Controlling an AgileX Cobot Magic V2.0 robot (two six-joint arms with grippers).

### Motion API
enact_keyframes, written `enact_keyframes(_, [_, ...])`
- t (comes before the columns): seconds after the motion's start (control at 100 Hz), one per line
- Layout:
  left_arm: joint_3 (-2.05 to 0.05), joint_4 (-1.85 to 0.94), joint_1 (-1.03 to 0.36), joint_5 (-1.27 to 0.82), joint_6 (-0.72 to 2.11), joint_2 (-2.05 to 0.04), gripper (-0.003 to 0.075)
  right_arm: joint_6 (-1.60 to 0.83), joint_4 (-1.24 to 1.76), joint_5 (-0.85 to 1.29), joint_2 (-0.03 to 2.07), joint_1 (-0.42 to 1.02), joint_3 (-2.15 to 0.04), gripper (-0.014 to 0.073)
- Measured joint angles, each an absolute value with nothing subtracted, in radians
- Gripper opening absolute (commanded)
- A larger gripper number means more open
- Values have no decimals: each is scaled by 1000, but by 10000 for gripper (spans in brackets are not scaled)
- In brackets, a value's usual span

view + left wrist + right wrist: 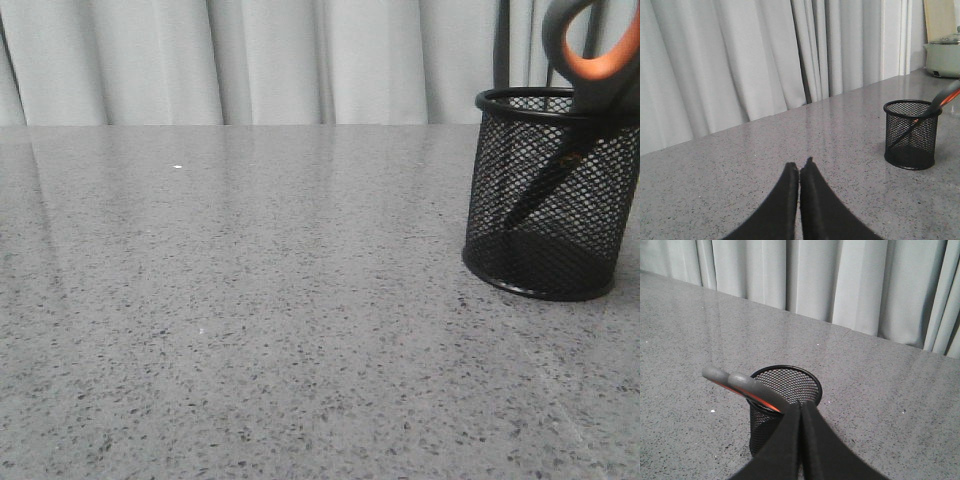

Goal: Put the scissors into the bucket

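The black wire-mesh bucket (520, 240) stands upright on the grey table at the right. The scissors (600, 75) stand inside it, blades down and showing through the mesh. Their grey, orange-lined handles lean on the rim and stick out above it. The left wrist view shows the bucket (911, 135) and the scissors (946, 96) far off. My left gripper (800, 167) is shut and empty over bare table. My right gripper (801, 406) is shut and empty, above and near the bucket (790, 382). The scissors' handles (747, 386) lie just beside its tips. Neither gripper shows in the front view.
Pale curtains (250, 60) hang along the table's far edge. A pale green rice cooker (942, 60) stands at a far corner, with a wooden board (939, 20) behind it. A dark post (500, 45) rises behind the bucket.
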State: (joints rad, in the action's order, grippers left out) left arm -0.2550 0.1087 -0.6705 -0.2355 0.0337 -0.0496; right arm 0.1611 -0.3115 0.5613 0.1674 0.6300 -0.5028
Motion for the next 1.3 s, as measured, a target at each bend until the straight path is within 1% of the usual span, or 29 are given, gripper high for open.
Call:
enact_keyframes(0.23, [-251,109,-668,-229,54,-47,-20,161,-311,561,167,630,-503,-50])
enact_keyframes(0.33, [-226,99,-625,-210,146,-47,-20,163,-311,561,167,630,-503,-50])
enact_keyframes(0.42, [-175,65,-544,-177,186,-45,-20,163,-311,561,167,630,-503,-50])
enact_keyframes(0.66, [-42,0,-270,-121,183,-45,-20,163,-311,561,167,630,-503,-50])
enact_keyframes(0.76, [3,0,-188,-113,167,-45,-20,163,-311,561,167,630,-503,-50])
enact_keyframes(0.85, [3,-8,-135,-120,111,-45,-20,163,-311,561,167,630,-503,-50])
enact_keyframes(1.06, [3,-23,-84,-267,66,-44,-20,163,-311,561,167,630,-503,-50])
enact_keyframes(1.3, [3,-27,-74,-298,64,-12,-20,163,-311,560,167,630,-501,-50])
